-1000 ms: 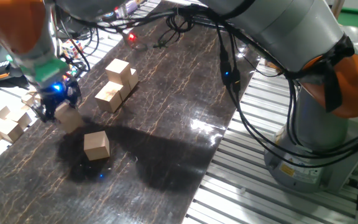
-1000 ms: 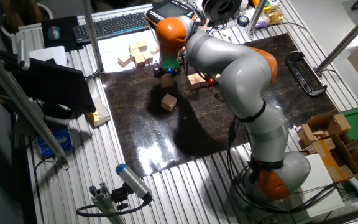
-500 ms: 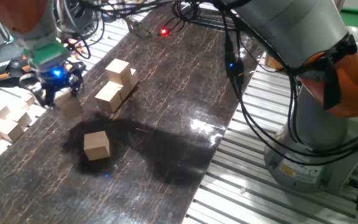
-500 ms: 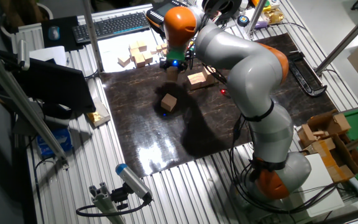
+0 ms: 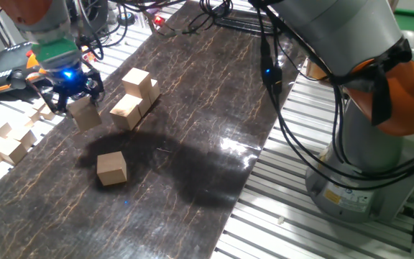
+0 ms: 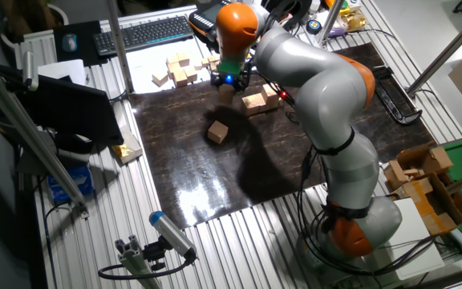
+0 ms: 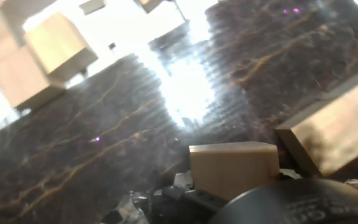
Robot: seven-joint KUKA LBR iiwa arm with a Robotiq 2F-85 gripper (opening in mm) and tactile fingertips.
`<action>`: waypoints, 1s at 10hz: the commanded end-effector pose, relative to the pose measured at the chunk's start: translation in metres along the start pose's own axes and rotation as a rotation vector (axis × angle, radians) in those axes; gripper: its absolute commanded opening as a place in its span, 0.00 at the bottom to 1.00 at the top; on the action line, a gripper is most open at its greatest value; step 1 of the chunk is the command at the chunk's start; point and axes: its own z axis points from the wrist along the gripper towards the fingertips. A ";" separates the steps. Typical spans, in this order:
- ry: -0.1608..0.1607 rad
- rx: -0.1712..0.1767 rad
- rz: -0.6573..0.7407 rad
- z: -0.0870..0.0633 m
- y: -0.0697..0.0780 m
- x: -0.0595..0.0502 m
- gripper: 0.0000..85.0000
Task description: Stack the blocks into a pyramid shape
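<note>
Dark, marble-veined sheeting covered the surface [image 5: 192, 108], ringed by slotted aluminium rails, and we read the scene from the near edge outward. Nearest us in one fixed view, a single block [image 5: 111, 167] lay alone on the dark sheet, well apart from everything else. Beyond it, our hand [image 5: 69, 92] hung over the left part of the sheet, closed on a carried block [image 5: 85, 114] that appeared to sit clear of the surface; the hand view showed that cube [image 7: 233, 169] pinched between the fingers with the veined sheet below it. Just past the hand, to its right in that fixed view, stood the started cluster [image 5: 134, 98]: a front cube [image 5: 126, 111] close beside the carried one, and a raised cube [image 5: 136, 80] behind it, though we could not tell how many cubes lay under or behind them. That was the relation the next move turned on, in our judgement: the cluster lay sideways from the hand, near but apart, so the carried block needed a short lateral shift and squaring of its faces to the front cube before being set down. Farthest off, beyond the sheet's edge, a loose pile of pale wooden pieces [image 5: 6, 144] lay on the rails, and we judged it no part of the build.
</note>
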 end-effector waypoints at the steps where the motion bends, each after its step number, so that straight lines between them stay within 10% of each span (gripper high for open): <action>1: 0.003 0.011 0.218 -0.001 -0.004 -0.002 0.01; 10: -0.023 0.041 0.509 0.002 -0.024 -0.009 0.01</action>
